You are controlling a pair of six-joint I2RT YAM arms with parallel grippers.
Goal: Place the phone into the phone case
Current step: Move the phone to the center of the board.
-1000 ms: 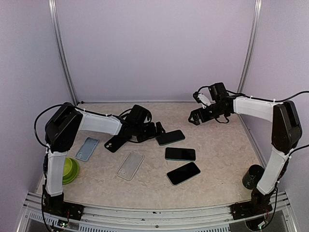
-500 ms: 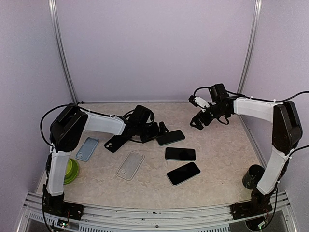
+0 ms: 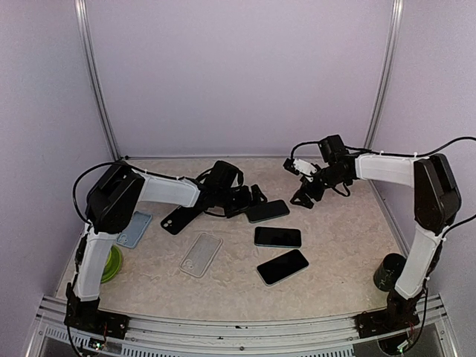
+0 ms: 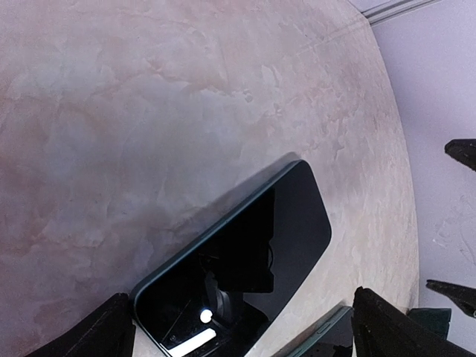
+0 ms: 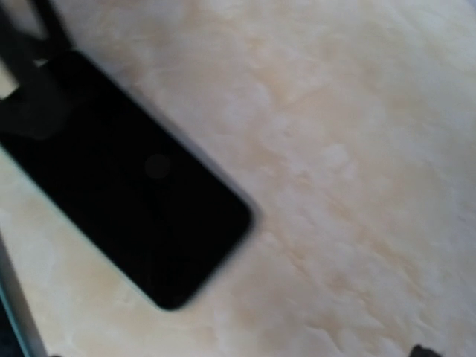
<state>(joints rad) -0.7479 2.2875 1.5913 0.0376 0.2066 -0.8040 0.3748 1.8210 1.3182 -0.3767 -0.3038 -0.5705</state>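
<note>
Phone and case are not yet together: the uppermost phone (image 3: 262, 211) of 3 lies screen up on the tabletop (image 3: 342, 238). It is well apart from the clear case (image 3: 201, 254), and the black case (image 3: 177, 219) and light blue case (image 3: 134, 228) sit further left.

Over the last second both arms have closed in on that phone. The left fingers (image 3: 253, 198) have slid right and now straddle the phone's left end, spread wide. The left wrist view shows 1 finger on each side of it, neither touching as far as I can tell. The right fingers (image 3: 301, 184) have swung left and down from the back right. They are also spread wide and hold nothing, hanging above and to the right of the phone's other end. The right wrist view is blurred, which suits an arm in motion. The uppermost phone has shifted slightly right; no other phone or case has shifted.

My reading is that this is the approach to the first pick, perhaps a 2-arm one, and the grasp itself is yet to come.
</note>
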